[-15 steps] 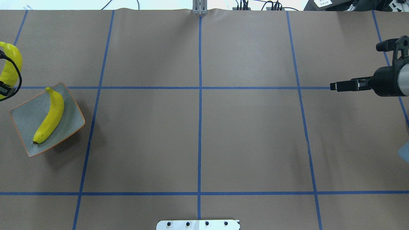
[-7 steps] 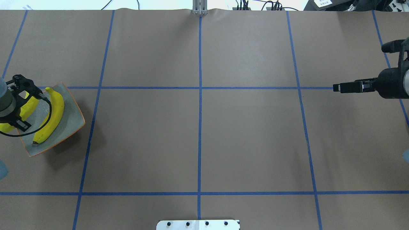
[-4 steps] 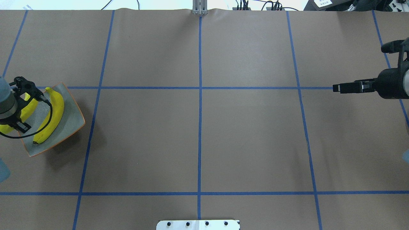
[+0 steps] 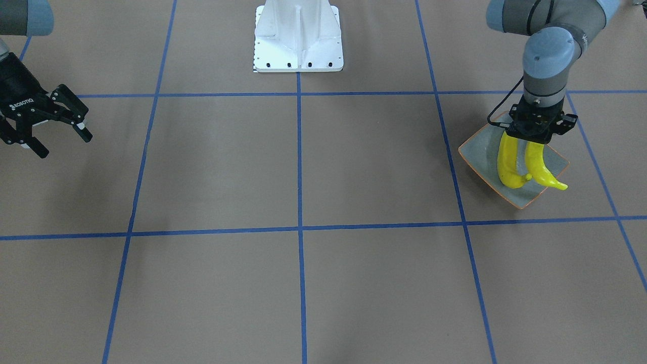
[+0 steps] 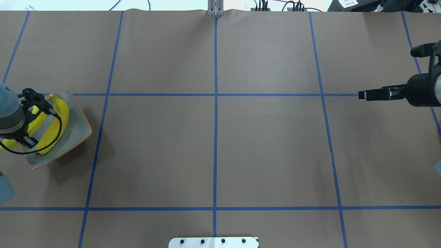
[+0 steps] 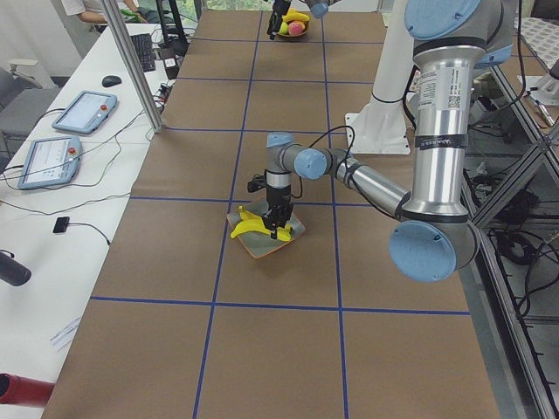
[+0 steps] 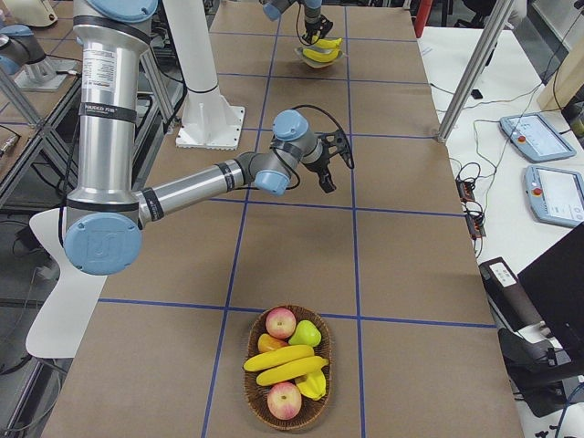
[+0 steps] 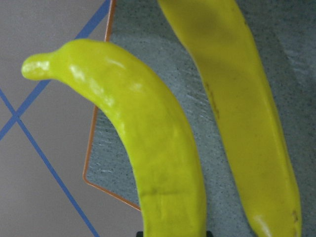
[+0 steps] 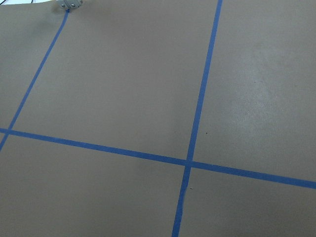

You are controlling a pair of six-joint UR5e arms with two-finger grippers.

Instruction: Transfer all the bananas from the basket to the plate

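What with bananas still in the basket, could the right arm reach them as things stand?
Probably yes: the right gripper hangs open and empty, and only bare table lies between it and the basket.

The left end effector (image 4: 533, 135) hides its fingertips and the top ends of the held banana (image 4: 540, 166) and the lying banana (image 4: 507, 164); the wrist view crops both.

Two curved, glossy yellow bananas (image 4: 507, 164) side by side on a grey-green, orange-rimmed plate (image 4: 480, 150), the outer banana (image 4: 540, 169) tipping past its rim; two more in the basket (image 7: 265, 415).
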